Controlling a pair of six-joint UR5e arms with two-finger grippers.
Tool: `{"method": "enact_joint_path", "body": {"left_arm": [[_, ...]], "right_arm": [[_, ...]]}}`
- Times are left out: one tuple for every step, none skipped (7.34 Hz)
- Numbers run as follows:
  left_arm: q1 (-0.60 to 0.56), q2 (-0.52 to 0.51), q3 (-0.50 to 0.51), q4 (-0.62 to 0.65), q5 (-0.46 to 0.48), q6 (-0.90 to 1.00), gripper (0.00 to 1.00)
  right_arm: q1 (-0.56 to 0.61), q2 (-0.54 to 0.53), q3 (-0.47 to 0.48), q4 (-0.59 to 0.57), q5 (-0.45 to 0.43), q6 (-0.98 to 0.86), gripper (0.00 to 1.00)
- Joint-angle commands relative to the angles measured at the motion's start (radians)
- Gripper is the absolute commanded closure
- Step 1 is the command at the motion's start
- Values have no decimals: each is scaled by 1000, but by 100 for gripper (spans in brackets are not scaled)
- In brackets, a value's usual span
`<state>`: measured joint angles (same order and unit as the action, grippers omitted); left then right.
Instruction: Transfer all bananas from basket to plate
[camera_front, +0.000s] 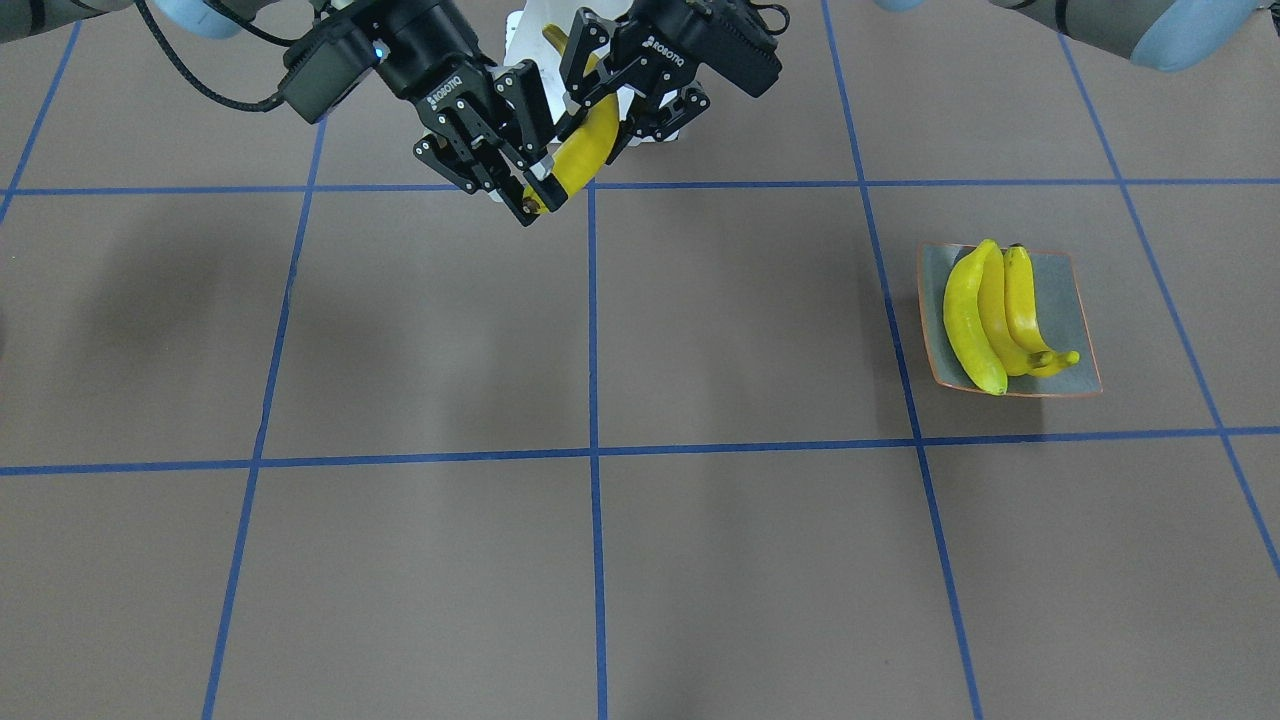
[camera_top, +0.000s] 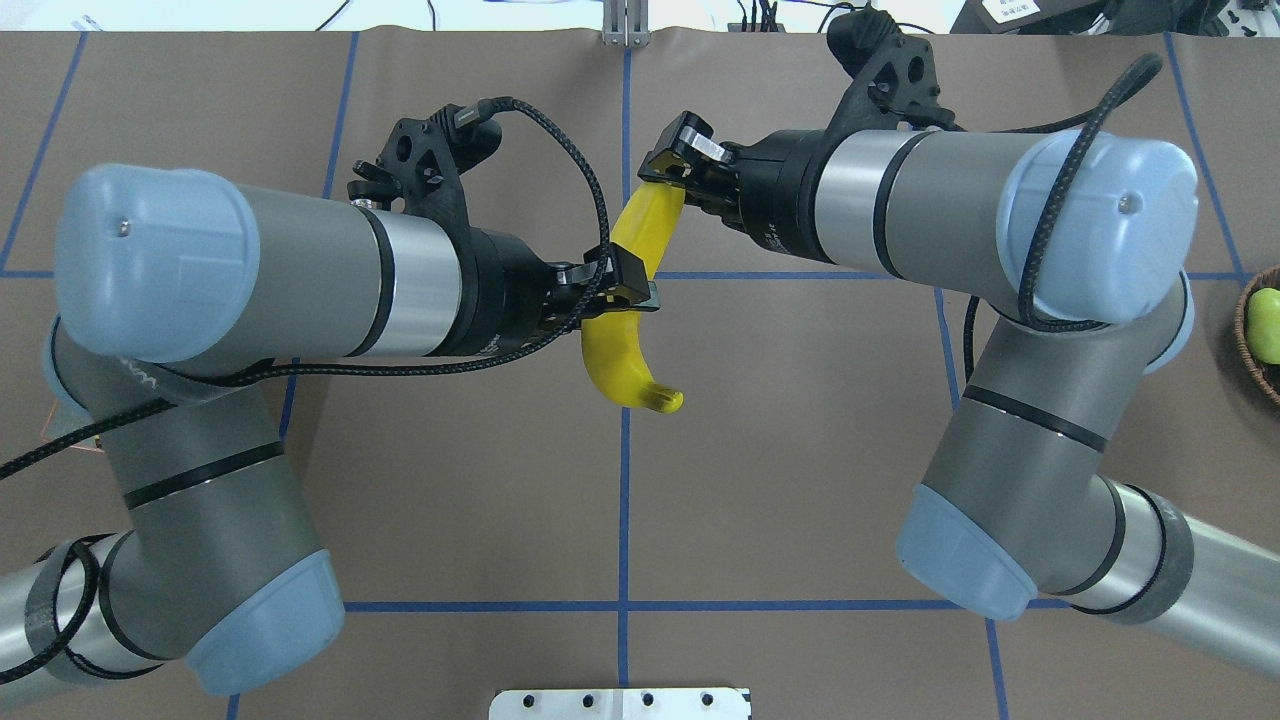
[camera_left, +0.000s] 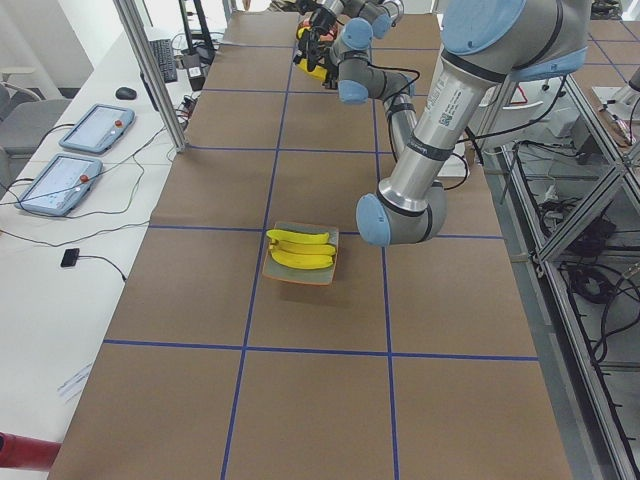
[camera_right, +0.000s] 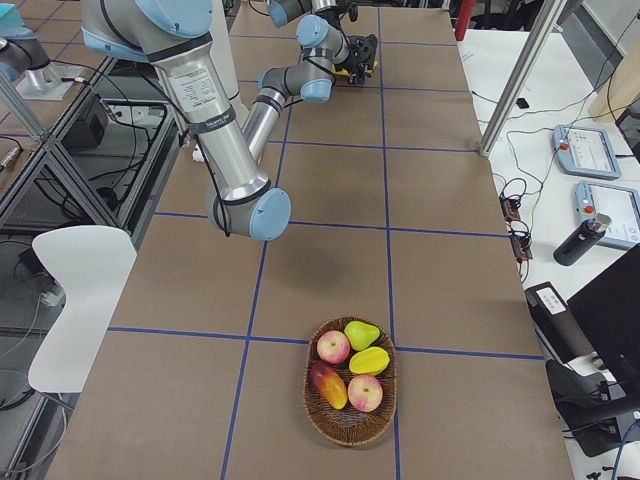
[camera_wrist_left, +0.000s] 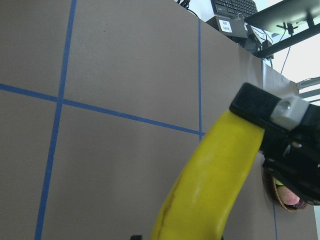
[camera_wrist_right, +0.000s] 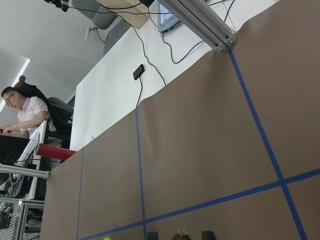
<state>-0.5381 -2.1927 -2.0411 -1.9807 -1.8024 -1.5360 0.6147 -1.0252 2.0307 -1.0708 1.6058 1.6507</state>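
One yellow banana (camera_top: 625, 350) hangs in the air between my two grippers, above the table's centre line. My right gripper (camera_top: 668, 160) is around its far tip, also seen in the front view (camera_front: 533, 197). My left gripper (camera_top: 622, 283) is closing around its middle, with fingers on both sides in the front view (camera_front: 610, 100). In the left wrist view the banana (camera_wrist_left: 210, 185) fills the lower centre. Three more bananas (camera_front: 995, 320) lie side by side on the square grey-green plate (camera_front: 1070, 290) on my left side.
A round wicker basket (camera_right: 350, 428) with apples, a pear and a mango stands on my right side; its edge shows in the overhead view (camera_top: 1245, 330). No banana shows in it. A person (camera_wrist_right: 20, 107) sits beyond the table.
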Motion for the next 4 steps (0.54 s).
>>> {"method": "enact_joint_path", "body": {"left_arm": [[1, 5, 2, -1, 0, -1, 100], [1, 10, 4, -1, 0, -1, 100], [1, 14, 4, -1, 0, 0, 100], [1, 31, -1, 6, 0, 2, 100]], "right_arm": [[0, 0, 3, 0, -3, -41, 0], [2, -3, 22, -1, 5, -55, 0], [8, -12, 34, -1, 5, -61, 0], [26, -21, 29, -8, 8, -74, 0]]}}
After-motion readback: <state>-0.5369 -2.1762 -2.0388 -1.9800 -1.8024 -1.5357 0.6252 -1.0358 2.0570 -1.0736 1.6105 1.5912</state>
